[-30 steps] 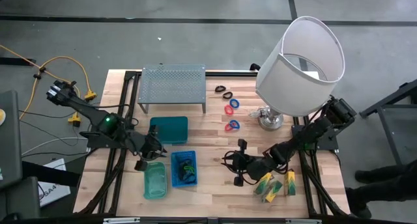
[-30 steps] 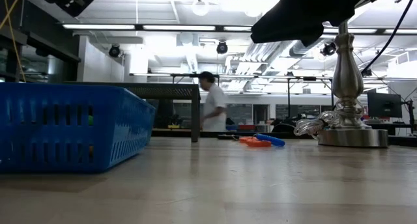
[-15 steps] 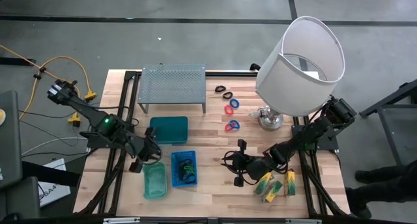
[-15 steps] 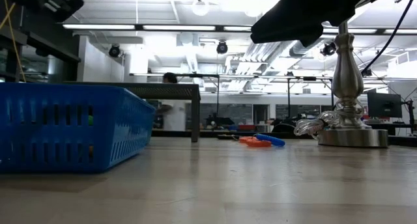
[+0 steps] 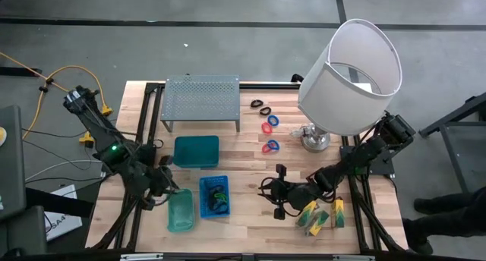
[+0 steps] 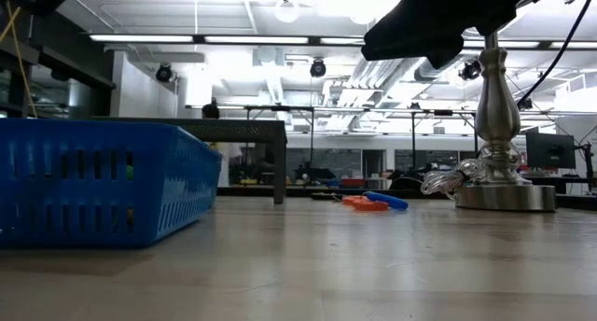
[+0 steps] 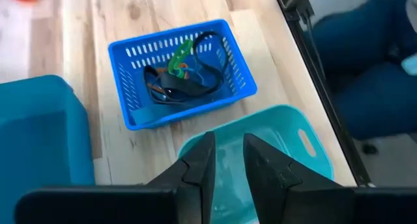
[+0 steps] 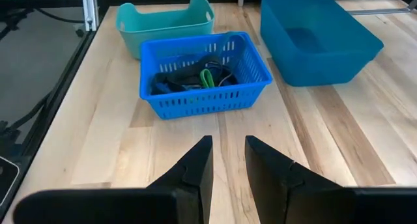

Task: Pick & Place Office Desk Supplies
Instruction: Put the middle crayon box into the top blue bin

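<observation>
High view: left gripper (image 5: 168,198) hovers over the light teal tray (image 5: 181,212), jaws narrow and empty; right gripper (image 5: 277,193), likewise narrow, waits left of yellow-green packets (image 5: 319,215) on the desk (image 5: 250,231).

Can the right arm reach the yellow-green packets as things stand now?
Probably yes. The packets lie on bare wood right beside the right tool, with nothing on top of them. The lamp stands farther back, so the way looks free.
</observation>
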You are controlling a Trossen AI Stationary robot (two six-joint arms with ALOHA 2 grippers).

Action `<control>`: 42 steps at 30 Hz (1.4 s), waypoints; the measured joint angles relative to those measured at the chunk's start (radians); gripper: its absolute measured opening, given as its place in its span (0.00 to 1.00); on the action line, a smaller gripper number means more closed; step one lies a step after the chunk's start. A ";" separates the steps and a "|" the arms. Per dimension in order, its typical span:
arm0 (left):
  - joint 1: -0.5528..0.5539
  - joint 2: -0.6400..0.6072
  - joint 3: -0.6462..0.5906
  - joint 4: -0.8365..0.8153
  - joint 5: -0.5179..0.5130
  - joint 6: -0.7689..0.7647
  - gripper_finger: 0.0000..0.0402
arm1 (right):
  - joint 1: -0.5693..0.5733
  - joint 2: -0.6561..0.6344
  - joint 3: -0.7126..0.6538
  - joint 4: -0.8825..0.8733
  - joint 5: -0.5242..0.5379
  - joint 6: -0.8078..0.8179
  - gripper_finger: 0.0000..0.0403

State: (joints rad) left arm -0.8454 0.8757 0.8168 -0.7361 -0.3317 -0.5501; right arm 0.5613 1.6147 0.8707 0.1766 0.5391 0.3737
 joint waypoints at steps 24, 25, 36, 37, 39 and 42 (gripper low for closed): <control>-0.210 0.001 -0.021 0.064 -0.195 -0.139 0.19 | 0.000 0.001 0.000 0.050 -0.060 -0.038 0.19; -0.210 0.001 -0.021 0.064 -0.195 -0.139 0.19 | 0.000 0.001 0.000 0.049 -0.074 -0.040 0.19; -0.210 0.001 -0.021 0.064 -0.194 -0.139 0.19 | 0.012 0.001 0.000 0.118 -0.285 -0.205 0.19; -0.210 0.001 -0.021 0.064 -0.194 -0.139 0.19 | 0.019 0.001 0.000 0.129 -0.289 -0.226 0.19; -0.210 0.001 -0.021 0.064 -0.194 -0.139 0.19 | 0.038 0.000 0.000 0.150 -0.292 -0.266 0.19; -0.210 0.001 -0.021 0.064 -0.194 -0.139 0.19 | 0.077 -0.027 0.000 0.148 -0.281 -0.304 0.19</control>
State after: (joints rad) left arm -1.0554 0.8768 0.7959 -0.6720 -0.5255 -0.6888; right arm 0.6386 1.5879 0.8707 0.3245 0.2579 0.0701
